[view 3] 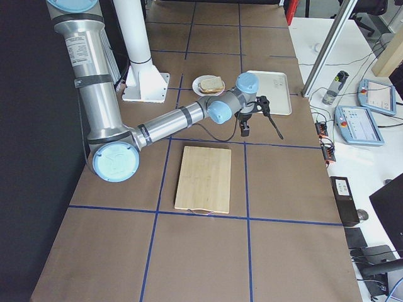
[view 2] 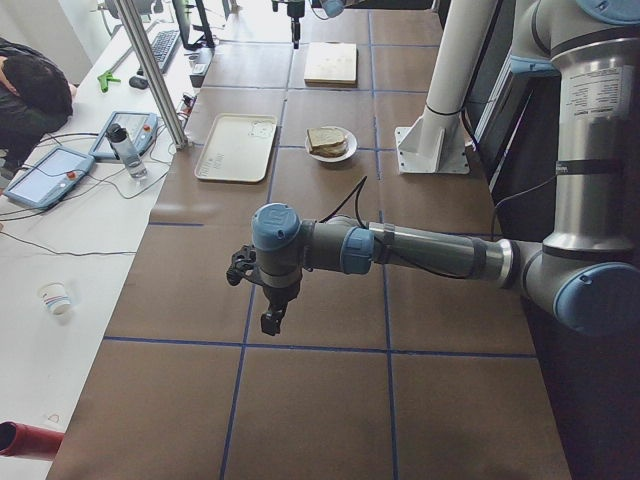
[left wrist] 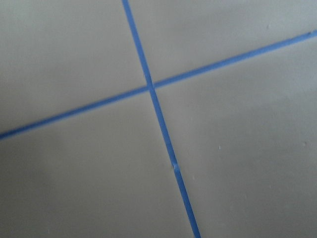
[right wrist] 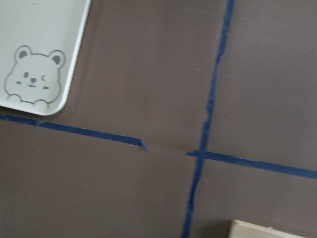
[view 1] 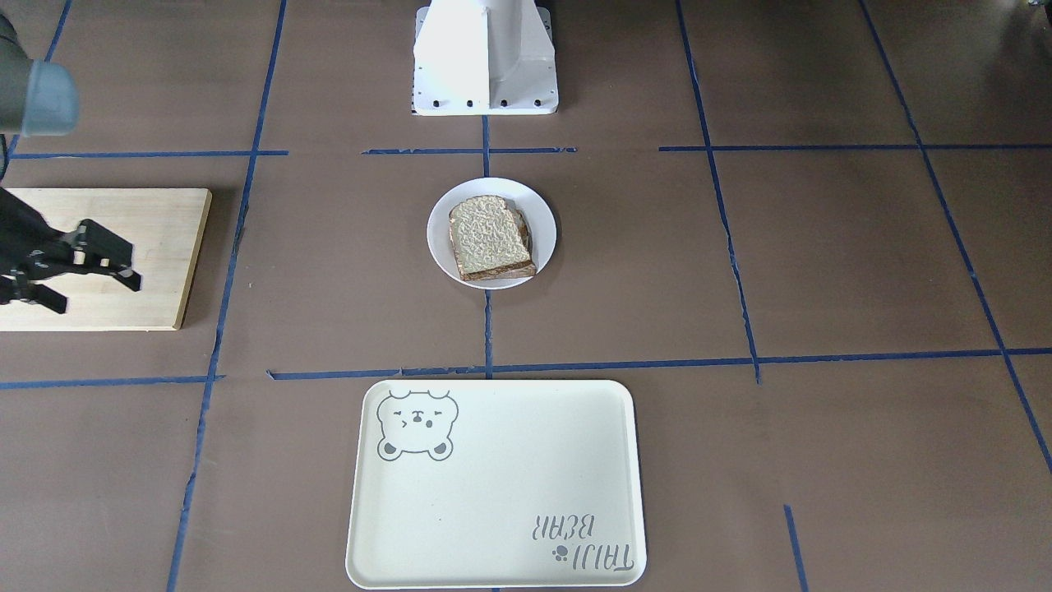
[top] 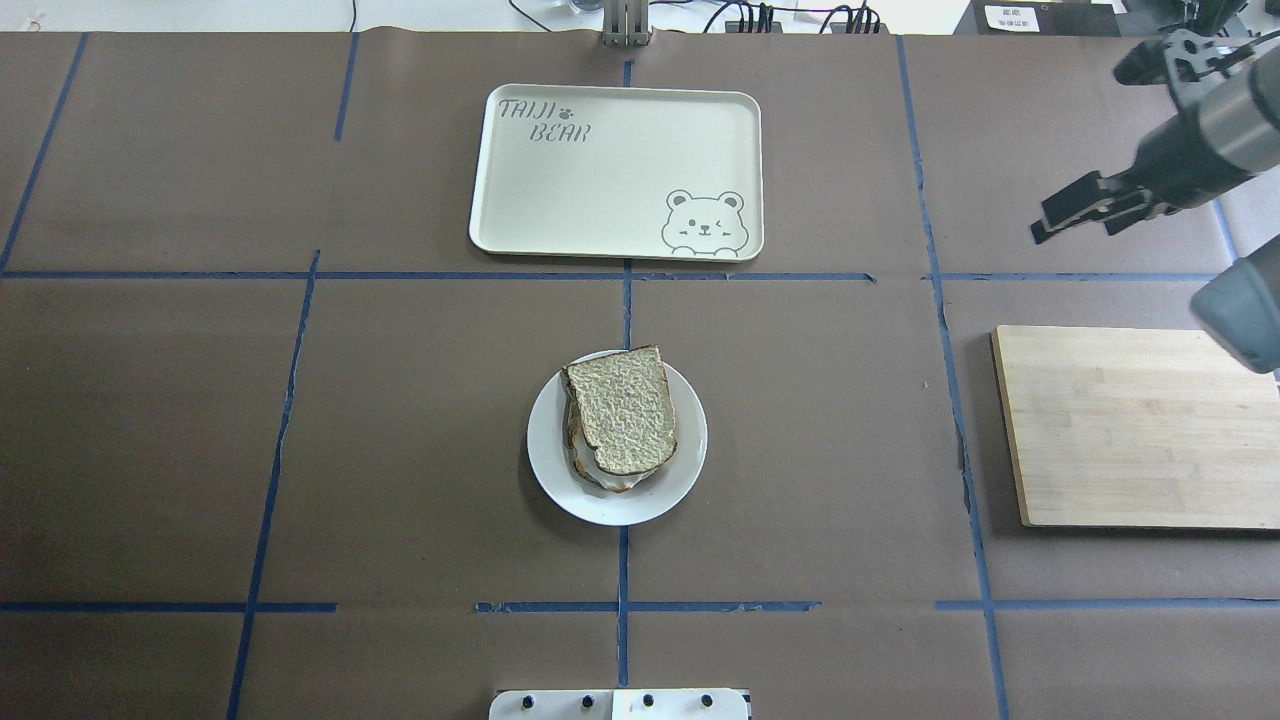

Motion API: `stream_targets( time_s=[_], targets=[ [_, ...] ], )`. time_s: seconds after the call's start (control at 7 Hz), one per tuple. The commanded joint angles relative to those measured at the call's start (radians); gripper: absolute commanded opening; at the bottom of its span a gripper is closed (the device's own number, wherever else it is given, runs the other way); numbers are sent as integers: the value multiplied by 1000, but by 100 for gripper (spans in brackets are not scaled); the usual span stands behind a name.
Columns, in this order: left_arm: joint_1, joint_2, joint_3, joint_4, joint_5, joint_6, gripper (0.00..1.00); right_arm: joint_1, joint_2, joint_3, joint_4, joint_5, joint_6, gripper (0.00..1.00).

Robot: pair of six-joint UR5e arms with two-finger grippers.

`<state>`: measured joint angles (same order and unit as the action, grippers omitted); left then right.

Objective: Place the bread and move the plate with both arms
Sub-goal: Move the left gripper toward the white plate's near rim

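The bread (top: 625, 408), a pale speckled slice with a dark crust, lies on the small white plate (top: 550, 455) at the table's middle. It rests on top of another slice, whose white edge shows beneath it. Bread (view 1: 489, 237) and plate (view 1: 440, 238) also show in the front-facing view. My right gripper (top: 1062, 215) is open and empty, raised over the table's right side near the wooden board, far from the plate. It also shows in the front-facing view (view 1: 97, 292). My left gripper (view 2: 268, 318) shows only in the exterior left view, far from the plate; I cannot tell whether it is open.
A cream tray with a bear drawing (top: 600, 190) lies beyond the plate, on the far side from the robot. A wooden cutting board (top: 1130, 430) lies at the right. The white pedestal base (view 1: 485, 57) stands on the robot's side of the plate. Blue tape lines cross the brown table.
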<state>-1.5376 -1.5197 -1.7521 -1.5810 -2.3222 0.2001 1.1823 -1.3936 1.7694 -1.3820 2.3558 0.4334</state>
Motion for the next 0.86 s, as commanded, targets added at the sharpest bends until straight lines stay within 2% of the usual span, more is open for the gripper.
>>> stream_targets(
  time_s=[0.0,0.14,0.29,0.43,0.57,0.71],
  targets=[
    [2,-34,14,-45,-67,-150,100,199,-59,4,-259,5,-483,100],
    [4,-33,-16,-59,-71,-194,100,277,-80,1,-376,-7,-680,100],
    [13,-33,-32,-115,-72,-215,100,337,-161,-8,-393,-7,-817,100],
    [48,-24,-44,-161,-138,-272,100,374,-268,1,-384,-6,-834,100],
    [116,-23,-76,-230,-191,-429,100,376,-319,2,-340,-7,-817,100],
    [213,-22,-82,-370,-192,-661,100,376,-320,2,-333,-6,-764,100]
  ],
)
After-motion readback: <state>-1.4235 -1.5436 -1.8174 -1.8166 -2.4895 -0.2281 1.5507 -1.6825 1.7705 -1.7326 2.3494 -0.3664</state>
